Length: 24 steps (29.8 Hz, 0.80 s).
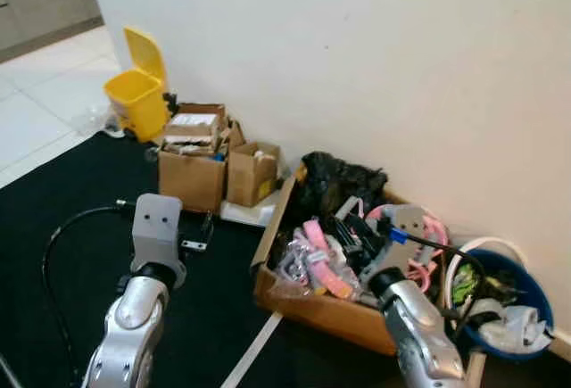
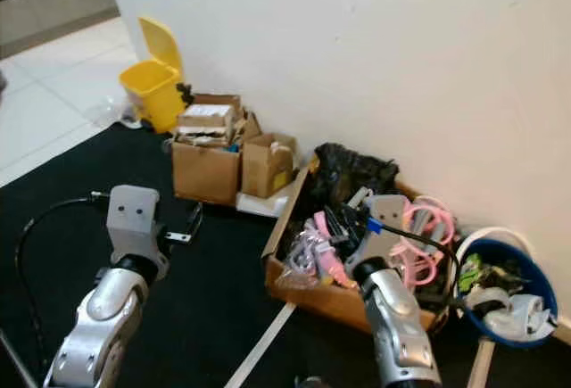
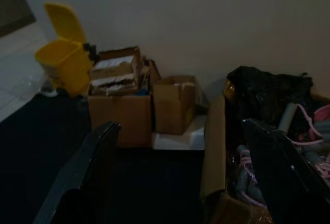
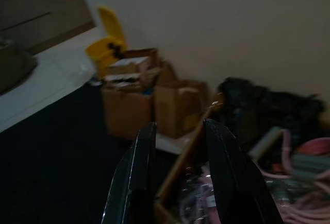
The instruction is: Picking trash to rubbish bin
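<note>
You are looking down at a black mat (image 1: 89, 192) laid along a white wall (image 1: 357, 49), with both silver arms raised in front of you. The yellow plastic rubbish bin (image 1: 138, 103) is standing with its lid flipped up at the far left corner of the mat, against the wall, well apart from both tools. Just beside it are sitting two small brown cardboard boxes (image 1: 219, 169). To the right, a wide, low cardboard tray (image 1: 312, 303) is holding a jumble of trash — pink plastic strips (image 1: 314, 250), a crumpled black bag (image 1: 343, 183) — and a round blue tub (image 1: 526, 294) stuffed with scraps is sitting at the tray's far end. The left tool (image 3: 180, 183) is hovering over the mat with its fingers spread wide and holding nothing. The right tool (image 4: 178, 183) is hanging above the tray's near edge, its fingers slightly parted, also gripping nothing.
</note>
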Tool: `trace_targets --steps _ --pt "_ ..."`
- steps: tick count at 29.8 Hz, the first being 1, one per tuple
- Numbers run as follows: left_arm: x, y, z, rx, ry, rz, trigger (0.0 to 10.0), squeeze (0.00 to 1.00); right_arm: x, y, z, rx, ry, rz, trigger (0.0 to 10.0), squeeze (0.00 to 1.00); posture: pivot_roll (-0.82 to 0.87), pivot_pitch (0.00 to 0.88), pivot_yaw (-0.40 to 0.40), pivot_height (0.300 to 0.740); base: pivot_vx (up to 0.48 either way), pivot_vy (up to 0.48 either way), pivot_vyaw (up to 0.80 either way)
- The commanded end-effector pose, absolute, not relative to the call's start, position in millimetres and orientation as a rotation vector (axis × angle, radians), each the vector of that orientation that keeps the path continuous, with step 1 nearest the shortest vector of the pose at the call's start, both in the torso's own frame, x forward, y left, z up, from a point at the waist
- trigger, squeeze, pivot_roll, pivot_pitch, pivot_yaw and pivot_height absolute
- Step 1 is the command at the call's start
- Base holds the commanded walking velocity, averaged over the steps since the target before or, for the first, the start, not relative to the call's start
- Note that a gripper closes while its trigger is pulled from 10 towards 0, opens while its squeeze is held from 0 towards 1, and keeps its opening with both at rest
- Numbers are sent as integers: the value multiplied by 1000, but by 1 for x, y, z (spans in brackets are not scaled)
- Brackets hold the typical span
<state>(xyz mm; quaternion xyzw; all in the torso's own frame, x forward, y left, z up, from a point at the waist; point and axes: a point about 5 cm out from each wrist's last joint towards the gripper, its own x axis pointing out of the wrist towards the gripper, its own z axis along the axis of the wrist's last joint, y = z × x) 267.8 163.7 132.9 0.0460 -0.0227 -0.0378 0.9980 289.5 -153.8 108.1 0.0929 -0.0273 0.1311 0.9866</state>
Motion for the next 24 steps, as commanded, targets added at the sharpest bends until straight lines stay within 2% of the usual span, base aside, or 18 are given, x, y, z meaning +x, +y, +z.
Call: trace_targets --steps 1,24 --pt "265 166 126 99 -15 -63 10000 0 286 -153 99 195 -17 255 10000 0 43 137 -16 740 0 0 -569" --pt "265 166 125 96 -13 -57 10000 0 286 -153 100 222 -14 249 10000 0 38 137 -20 740 0 0 -576"
